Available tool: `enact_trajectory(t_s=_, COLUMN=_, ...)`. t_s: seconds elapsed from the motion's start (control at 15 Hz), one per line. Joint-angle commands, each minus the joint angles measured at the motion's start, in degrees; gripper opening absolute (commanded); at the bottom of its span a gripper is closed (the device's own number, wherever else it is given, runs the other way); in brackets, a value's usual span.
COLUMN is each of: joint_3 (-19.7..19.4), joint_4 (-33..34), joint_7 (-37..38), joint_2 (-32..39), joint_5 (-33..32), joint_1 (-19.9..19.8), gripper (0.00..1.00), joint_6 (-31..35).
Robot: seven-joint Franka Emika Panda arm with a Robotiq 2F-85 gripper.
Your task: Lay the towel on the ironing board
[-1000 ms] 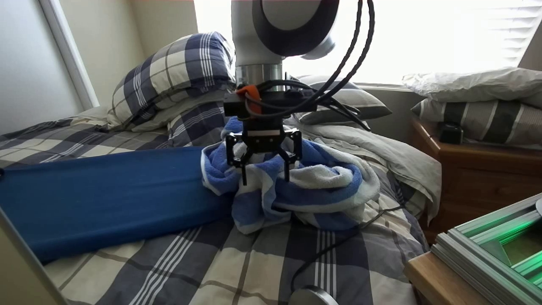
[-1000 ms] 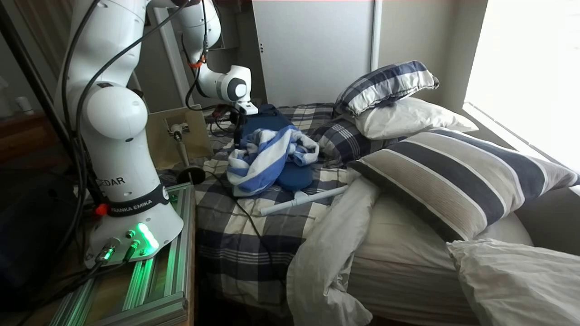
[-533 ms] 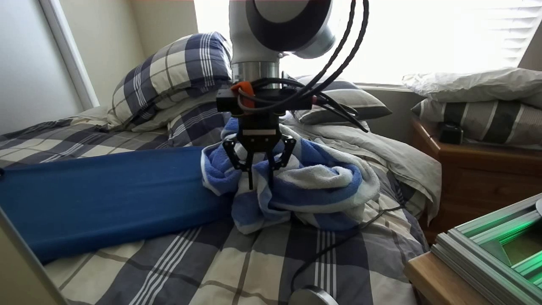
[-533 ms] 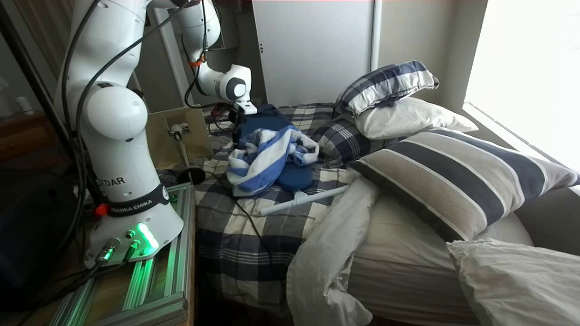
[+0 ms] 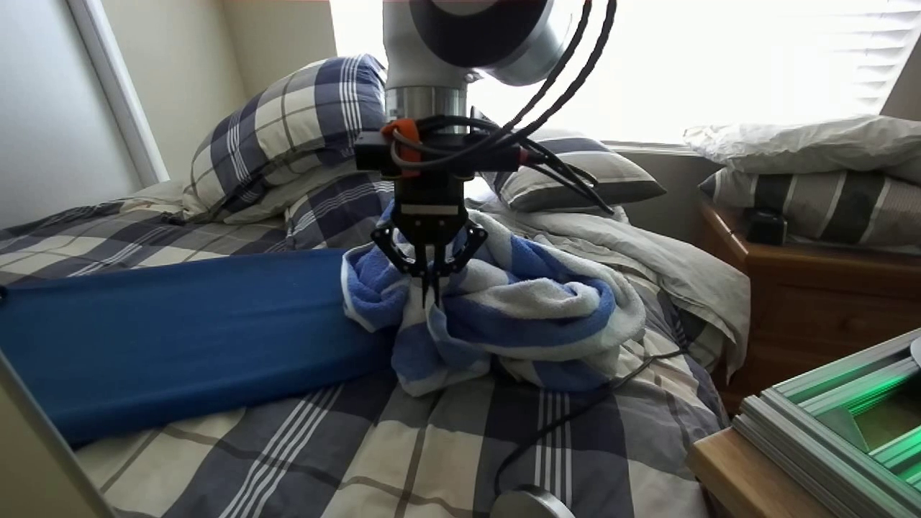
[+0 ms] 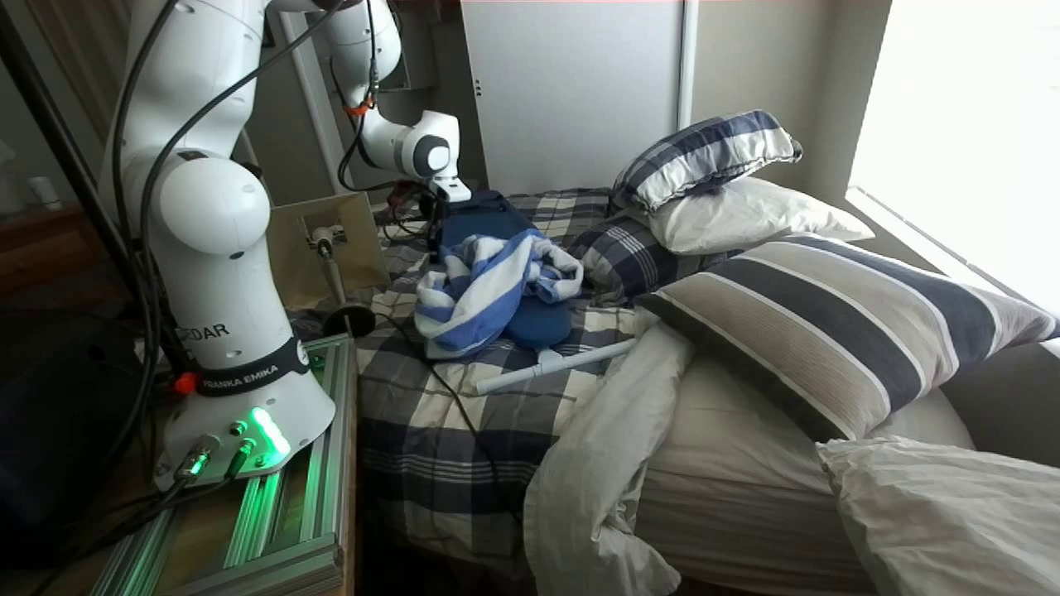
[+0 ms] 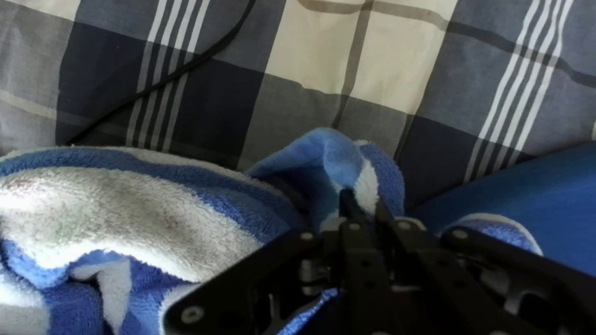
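While the towel (image 5: 540,316) (striped, rumpled) lies below it, the tool (image 5: 430,299) — nearly closed — pinches a fold.

Blue-white striped towel (image 5: 518,324), plain blue ironing board (image 5: 194,334), navy-cream plaid bedspread (image 5: 352,446)

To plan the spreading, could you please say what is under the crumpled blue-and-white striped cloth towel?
The long blue cloth-covered ironing board passes under the towel, which also overlaps the navy-and-cream plaid bedspread; anything else beneath its folds is hidden.
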Motion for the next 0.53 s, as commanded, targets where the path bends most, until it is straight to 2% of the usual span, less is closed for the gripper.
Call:
enact_trajectory(t_s=0.0, joint_3=-3.48, joint_4=-1.44, joint_7=2.34, joint_2=-5.8, joint_5=-3.15, joint_1=2.39, gripper=0.01, joint_6=0.34)
enact_trajectory(t_s=0.2, joint_3=-7.14, joint_4=-2.66, joint_7=7.06, joint_2=-12.64, joint_5=-10.29, joint_1=4.26, gripper=0.01, joint_6=0.41)
enact_trajectory(t_s=0.47, joint_3=-7.61, joint_4=-1.76, joint_7=11.55, joint_2=-21.62, joint_5=-20.11, joint_1=3.37, gripper=0.01, joint_6=-1.17)
